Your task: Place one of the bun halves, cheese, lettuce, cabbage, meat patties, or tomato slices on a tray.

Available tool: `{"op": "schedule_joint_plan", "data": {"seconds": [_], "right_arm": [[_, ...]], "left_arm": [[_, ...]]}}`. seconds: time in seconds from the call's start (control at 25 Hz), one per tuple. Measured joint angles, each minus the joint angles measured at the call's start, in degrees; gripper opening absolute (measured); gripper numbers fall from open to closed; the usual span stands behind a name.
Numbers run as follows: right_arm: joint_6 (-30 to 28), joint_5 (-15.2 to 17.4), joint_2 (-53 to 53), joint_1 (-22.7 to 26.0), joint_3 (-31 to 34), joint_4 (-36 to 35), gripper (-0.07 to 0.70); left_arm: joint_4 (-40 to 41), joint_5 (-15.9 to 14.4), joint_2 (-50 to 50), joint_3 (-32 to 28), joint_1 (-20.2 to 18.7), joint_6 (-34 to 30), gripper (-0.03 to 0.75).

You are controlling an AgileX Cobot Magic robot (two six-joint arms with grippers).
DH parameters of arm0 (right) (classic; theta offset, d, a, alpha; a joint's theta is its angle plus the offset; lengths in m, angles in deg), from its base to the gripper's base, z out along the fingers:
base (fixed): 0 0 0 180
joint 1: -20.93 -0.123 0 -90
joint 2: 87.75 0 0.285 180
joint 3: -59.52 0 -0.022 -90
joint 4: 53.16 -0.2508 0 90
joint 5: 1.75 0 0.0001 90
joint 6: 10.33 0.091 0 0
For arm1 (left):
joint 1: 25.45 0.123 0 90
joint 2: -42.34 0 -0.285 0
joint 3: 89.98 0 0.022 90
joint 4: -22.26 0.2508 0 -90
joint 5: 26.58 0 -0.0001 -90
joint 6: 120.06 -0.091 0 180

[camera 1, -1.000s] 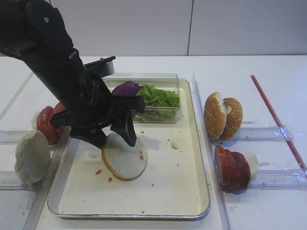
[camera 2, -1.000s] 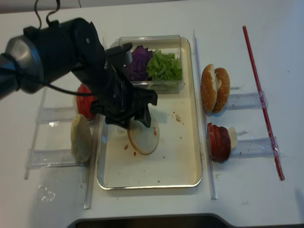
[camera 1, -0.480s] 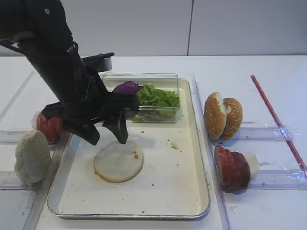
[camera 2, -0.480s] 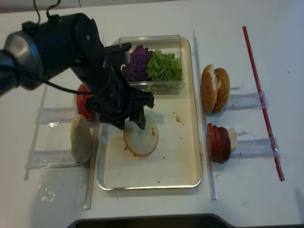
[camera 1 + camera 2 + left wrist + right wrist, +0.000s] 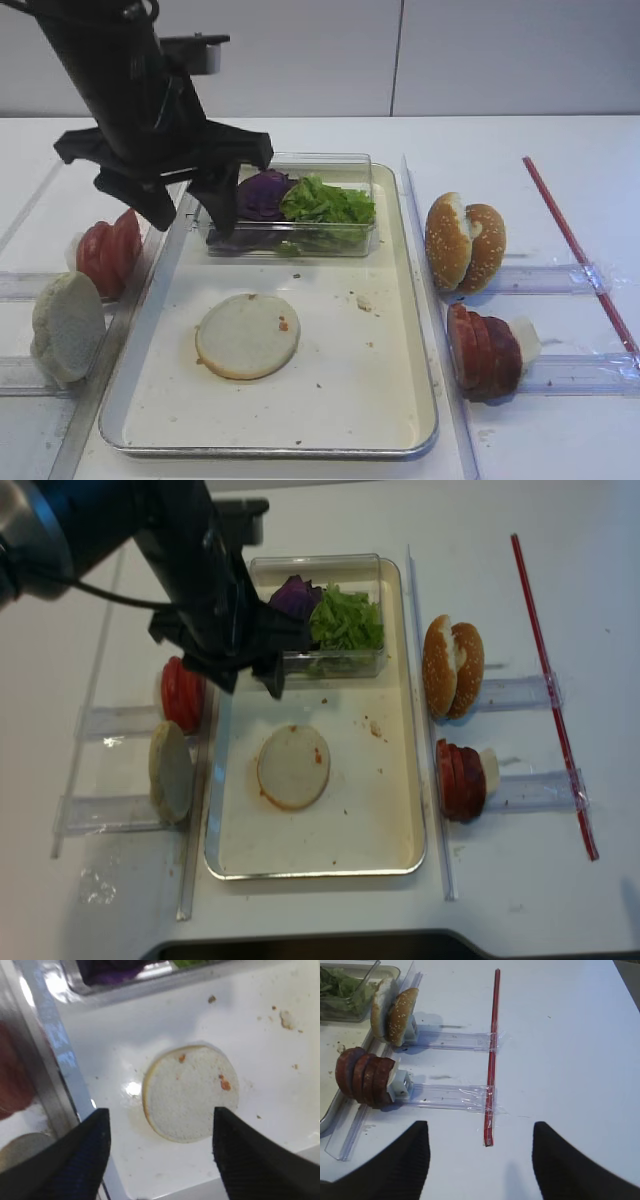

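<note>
Bun half lies flat on tray; my left gripper above it, jaws released, empty. Next: retreat clear.

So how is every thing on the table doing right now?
bun half: lying flat on the tray, cut face up
tray: crumb-speckled
lettuce: in the clear box
cabbage: in the clear box
clear box: no lid
left end effector: open, holding nothing
right end effector: open, holding nothing

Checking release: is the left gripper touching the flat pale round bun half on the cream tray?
Apart. In the exterior high view the open left gripper hangs well above the bun half, which lies flat on the tray.
</note>
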Motion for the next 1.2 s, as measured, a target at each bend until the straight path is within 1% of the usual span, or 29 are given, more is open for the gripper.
{"op": "schedule_joint_plan", "data": {"seconds": [0.16, 0.36, 0.44, 0.52, 0.68, 0.8, 0.92, 1.08, 1.2], "right_arm": [[0.00, 0.00, 0.00, 0.00, 0.00, 0.00, 0.465], [0.00, 0.00, 0.00, 0.00, 0.00, 0.00, 0.465], [0.00, 0.00, 0.00, 0.00, 0.00, 0.00, 0.464], [0.00, 0.00, 0.00, 0.00, 0.00, 0.00, 0.463], [0.00, 0.00, 0.00, 0.00, 0.00, 0.00, 0.463], [0.00, 0.00, 0.00, 0.00, 0.00, 0.00, 0.463], [0.00, 0.00, 0.00, 0.00, 0.00, 0.00, 0.463], [0.00, 0.00, 0.00, 0.00, 0.00, 0.00, 0.462], [0.00, 0.00, 0.00, 0.00, 0.00, 0.00, 0.462]], "left_arm": [[1.97, -0.52, 0.61, 2.47, 0.00, 0.45, 0.411], [6.08, -0.88, 2.09, 2.49, 0.11, 0.50, 0.411], [6.51, -0.88, 2.83, 2.49, 0.99, 0.59, 0.411], [6.86, -1.00, 3.69, 2.49, 2.76, 0.48, 0.411], [7.29, -1.11, 6.53, 1.35, 8.55, -0.65, 0.411], [7.28, -1.11, 9.43, -0.84, 13.58, -1.69, 0.411], [7.45, -1.18, 12.36, -4.01, 17.72, -3.30, 0.411], [8.33, -1.32, 16.35, -8.48, 21.11, -5.04, 0.411], [8.59, -1.32, 20.52, -12.74, 21.60, -5.52, 0.411]]}}
